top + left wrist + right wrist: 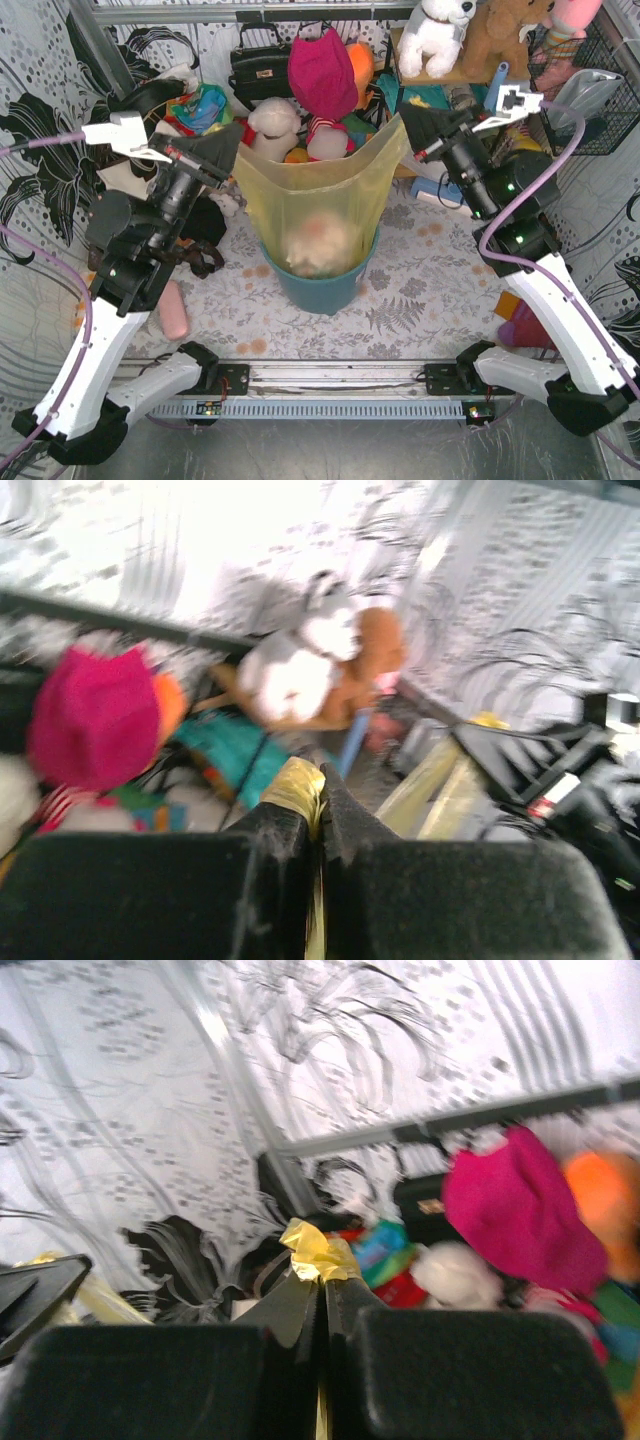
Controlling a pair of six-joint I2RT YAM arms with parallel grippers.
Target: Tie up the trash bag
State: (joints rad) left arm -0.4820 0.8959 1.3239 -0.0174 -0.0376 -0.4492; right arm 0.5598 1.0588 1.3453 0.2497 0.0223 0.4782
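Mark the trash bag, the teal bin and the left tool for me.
trash bag (pixel 320 190): top view, middle of its stretched front wall.
teal bin (pixel 325 292): top view, outer wall under the bag.
left tool (pixel 318 805): left wrist view, between fingertips pinching the bag.

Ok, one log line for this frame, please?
left gripper: shut on trash bag corner | right gripper: shut on opposite corner | bag: stretched wide, base in teal bin | knot: none yet

Walls: white sheeting (pixel 40 200) printed with black flowers hangs on the left, right and far sides, carried on a metal frame (pixel 200 14). Counter (pixel 430 290): covered with pale grey leaf-pattern cloth, with an aluminium rail (pixel 340 378) along the near edge. A wire basket (pixel 622 120) is fixed at far right.
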